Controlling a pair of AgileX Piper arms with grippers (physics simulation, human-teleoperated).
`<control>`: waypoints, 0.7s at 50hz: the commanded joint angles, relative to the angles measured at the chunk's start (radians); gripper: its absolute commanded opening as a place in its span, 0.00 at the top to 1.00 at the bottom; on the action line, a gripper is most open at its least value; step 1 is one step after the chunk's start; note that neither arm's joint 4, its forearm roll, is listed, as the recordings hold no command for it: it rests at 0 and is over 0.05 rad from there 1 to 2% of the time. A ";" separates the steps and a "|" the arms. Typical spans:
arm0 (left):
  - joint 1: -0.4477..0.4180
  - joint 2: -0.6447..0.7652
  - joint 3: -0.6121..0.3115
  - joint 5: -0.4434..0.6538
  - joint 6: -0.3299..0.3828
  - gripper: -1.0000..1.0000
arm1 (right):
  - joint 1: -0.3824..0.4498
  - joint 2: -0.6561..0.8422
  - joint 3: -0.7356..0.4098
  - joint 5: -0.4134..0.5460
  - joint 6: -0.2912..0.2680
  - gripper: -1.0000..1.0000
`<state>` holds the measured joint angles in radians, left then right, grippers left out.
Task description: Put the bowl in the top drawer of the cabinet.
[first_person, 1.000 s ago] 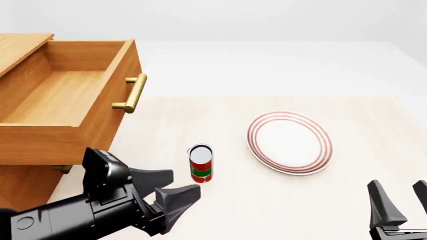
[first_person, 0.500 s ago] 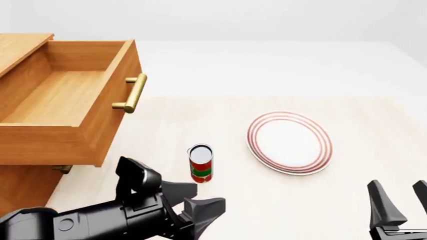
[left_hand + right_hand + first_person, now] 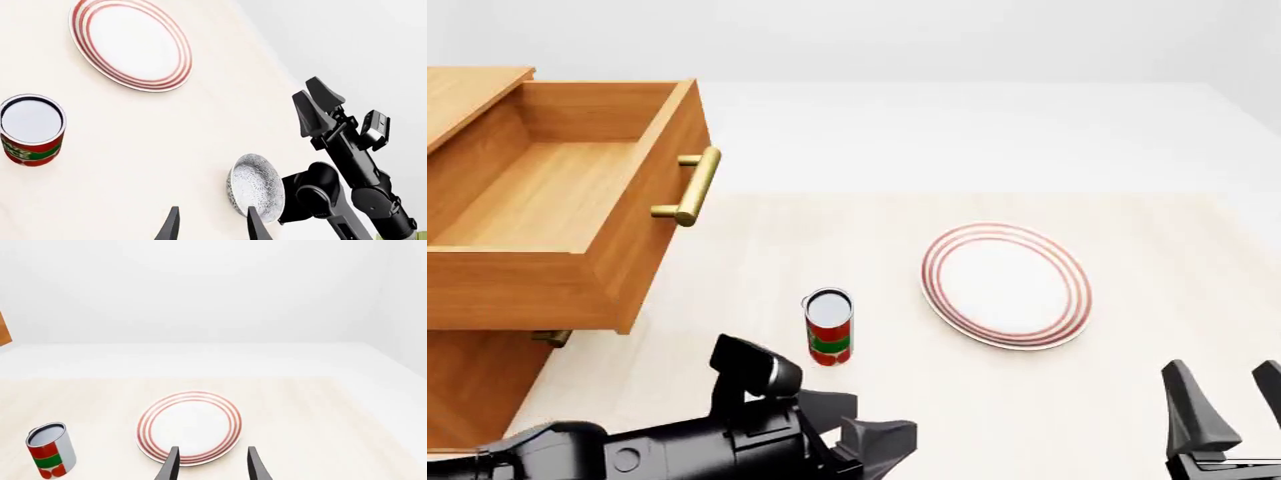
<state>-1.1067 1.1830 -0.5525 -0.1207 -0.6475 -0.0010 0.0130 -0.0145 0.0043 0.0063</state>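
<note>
left gripper (image 3: 874, 440) spreading wide, holding nothing | right gripper (image 3: 1228, 400) sitting wide, holding nothing | bowl (image 3: 255, 187) lying on table (image 3: 167, 150) | top drawer (image 3: 547, 210) standing open

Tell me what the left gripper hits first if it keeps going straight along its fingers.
Most likely the bowl: in the left wrist view it sits just ahead of the open left gripper, slightly toward the right arm's side. Depth is hard to judge, so the fingertips might meet the bare table beside it instead.
</note>
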 commanded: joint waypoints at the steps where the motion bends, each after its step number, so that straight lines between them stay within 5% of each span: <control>1: -0.068 0.155 -0.042 -0.078 -0.055 0.00 | 0.000 -0.001 0.000 0.000 0.000 0.00; 35: -0.131 0.276 -0.067 -0.135 -0.120 0.00 | 0.000 0.000 0.000 0.000 0.000 0.00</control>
<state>-1.2165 1.4199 -0.6151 -0.2341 -0.7404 -0.0010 0.0130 -0.0145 0.0043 0.0064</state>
